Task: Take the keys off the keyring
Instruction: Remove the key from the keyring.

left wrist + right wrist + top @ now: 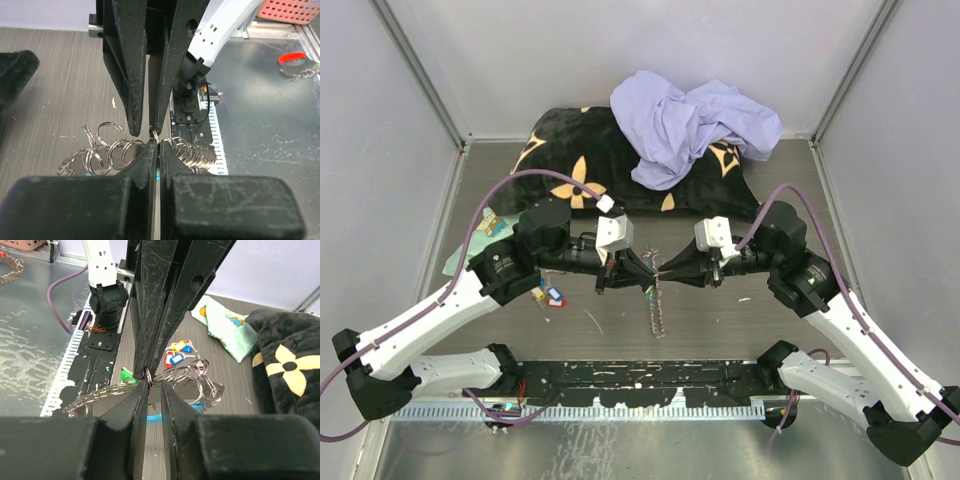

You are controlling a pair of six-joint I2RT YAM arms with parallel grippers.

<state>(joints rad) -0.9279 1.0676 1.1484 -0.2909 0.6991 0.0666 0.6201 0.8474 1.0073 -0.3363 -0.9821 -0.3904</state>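
Note:
The keyring (657,315), a chain of silver rings, hangs between my two grippers over the table's middle. Its rings show in the left wrist view (107,150) and the right wrist view (200,377). Its light-blue crescent (152,417) lies below. My left gripper (642,272) (157,145) is shut on one small ring (148,376). My right gripper (666,272) (156,389) faces it tip to tip, jaws a narrow gap apart, one fingertip against that ring. A green-tagged key (127,375) hangs on the chain. Loose yellow, blue and red-tagged keys (177,352) (548,295) lie on the table.
A black pillow with yellow flowers (580,150) lies at the back with a lavender cloth (690,120) on it. A mint-green printed cloth (480,235) (225,325) lies at the left. Grey walls close in three sides. A black rail (640,378) runs along the near edge.

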